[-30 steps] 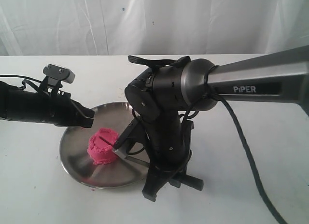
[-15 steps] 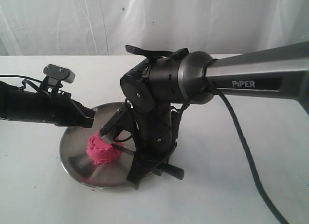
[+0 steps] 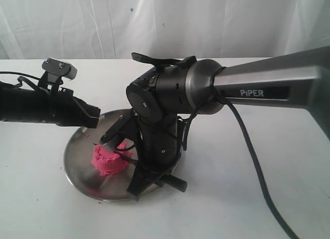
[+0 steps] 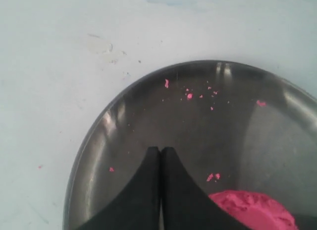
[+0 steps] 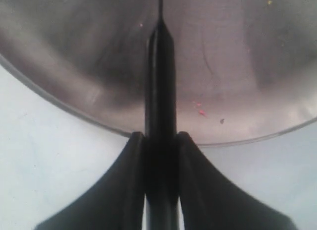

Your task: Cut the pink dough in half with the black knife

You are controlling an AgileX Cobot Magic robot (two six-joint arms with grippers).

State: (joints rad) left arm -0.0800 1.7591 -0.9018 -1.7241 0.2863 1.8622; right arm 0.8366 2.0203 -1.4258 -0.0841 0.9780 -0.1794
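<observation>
The pink dough [image 3: 107, 161] sits as one lump on the round steel plate [image 3: 73, 167]; the left wrist view catches its edge [image 4: 253, 211]. My left gripper [image 3: 96, 120] hangs just above the plate's far-left part, beside the dough, shut with nothing between its fingers [image 4: 161, 150]. My right gripper [image 3: 136, 189] is at the plate's front rim, shut on the handle of the black knife [image 5: 160, 86]. The knife points out over the plate [image 5: 237, 66]. My right wrist hides the dough's right side in the exterior view. The right wrist view does not show the dough.
Pink crumbs [image 4: 189, 95] lie scattered on the plate [image 4: 148, 106]. The plate rests on a white tabletop [image 3: 247, 198] with a white curtain [image 3: 165, 22] behind. The right arm's black cable [image 3: 255, 172] trails across the table on the right.
My right arm has swung left, bringing its wrist and the knife in over the plate and against the dough. The left gripper has lifted slightly.
</observation>
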